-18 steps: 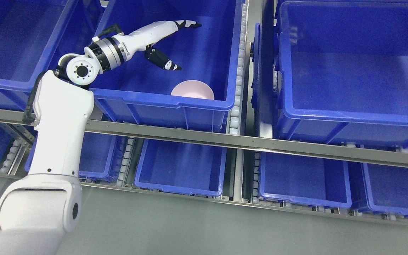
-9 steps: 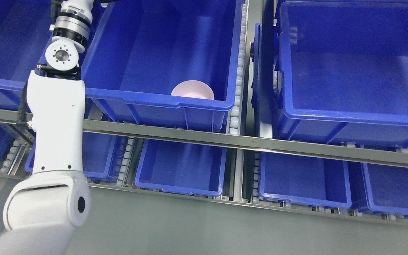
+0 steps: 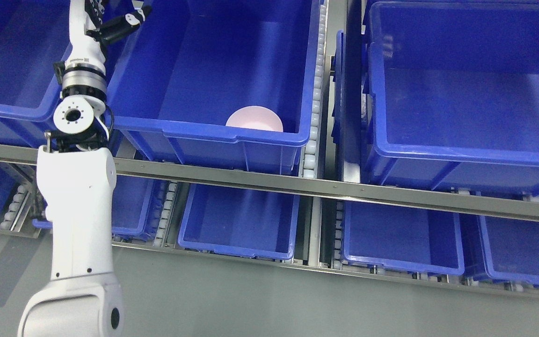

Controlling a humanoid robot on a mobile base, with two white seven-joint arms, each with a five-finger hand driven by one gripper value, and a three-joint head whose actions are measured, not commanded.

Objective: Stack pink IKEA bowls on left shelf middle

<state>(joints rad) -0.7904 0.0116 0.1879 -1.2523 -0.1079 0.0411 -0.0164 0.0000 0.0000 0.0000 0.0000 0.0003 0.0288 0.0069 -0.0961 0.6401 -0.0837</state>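
Note:
A pink bowl [image 3: 254,119] lies in the near right corner of a large blue bin [image 3: 232,136] on the upper shelf level. Its lower part is hidden behind the bin's front wall. My left arm rises from the lower left, and its hand [image 3: 112,16] is at the top edge, over the bin's far left rim, well left of and beyond the bowl. Part of the hand is cut off by the picture's edge. Its thumb [image 3: 122,25] sticks out to the right, and nothing shows in the hand.
Another large blue bin [image 3: 466,154] stands to the right, and one more [image 3: 12,110] to the left. A steel shelf rail [image 3: 325,187] crosses the picture, with several smaller blue bins [image 3: 236,248] on the level below. Grey floor lies in front.
My left hand has left the bin's inside, swinging up and to the left to the far left rim. The forearm now stands nearly upright. The bowl has not moved.

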